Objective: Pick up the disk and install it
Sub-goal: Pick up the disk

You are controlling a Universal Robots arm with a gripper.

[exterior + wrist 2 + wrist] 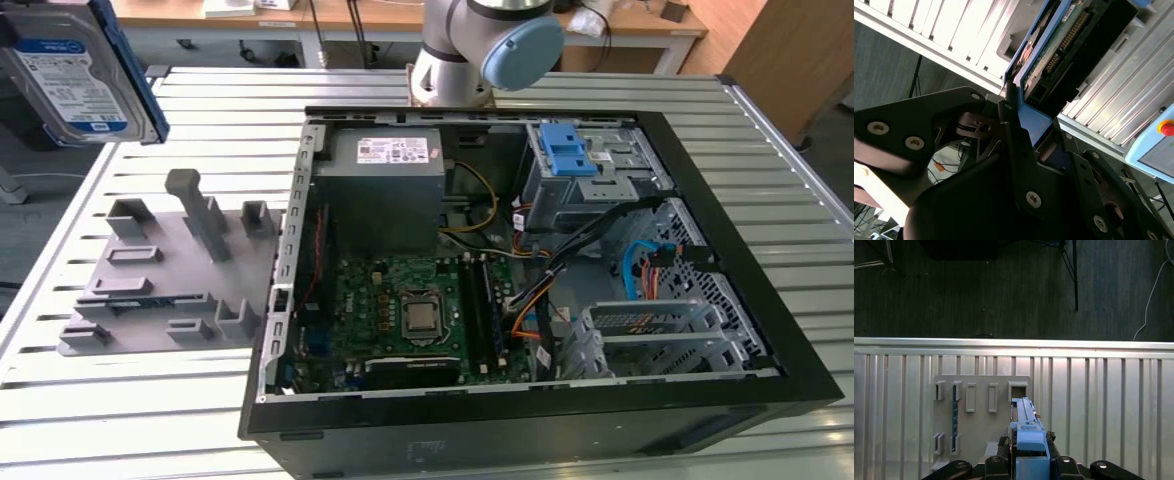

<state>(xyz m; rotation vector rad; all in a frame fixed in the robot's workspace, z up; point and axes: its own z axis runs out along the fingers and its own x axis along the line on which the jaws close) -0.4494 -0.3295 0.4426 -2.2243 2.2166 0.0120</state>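
Note:
The disk (74, 70), silver-grey with a white and blue label and blue rails, hangs high in the air at the exterior view's upper left, above the table's edge. In the first wrist view I see the disk (1026, 427) edge-on over a grey holder plate (979, 410), with my gripper (1029, 452) gripping its blue rail. The second wrist view shows the disk (1069, 45) from its connector side, its blue rail clamped in my gripper (1029, 127). The open computer case (747, 400) lies on the table to the exterior view's right of the disk.
The grey holder plate (160, 270) with upright slots lies beside the case. Inside the case are a grey power supply (387, 190), a motherboard (414, 310), loose cables and a metal drive cage with blue latches (587, 165). The arm's base (481, 50) stands behind the case.

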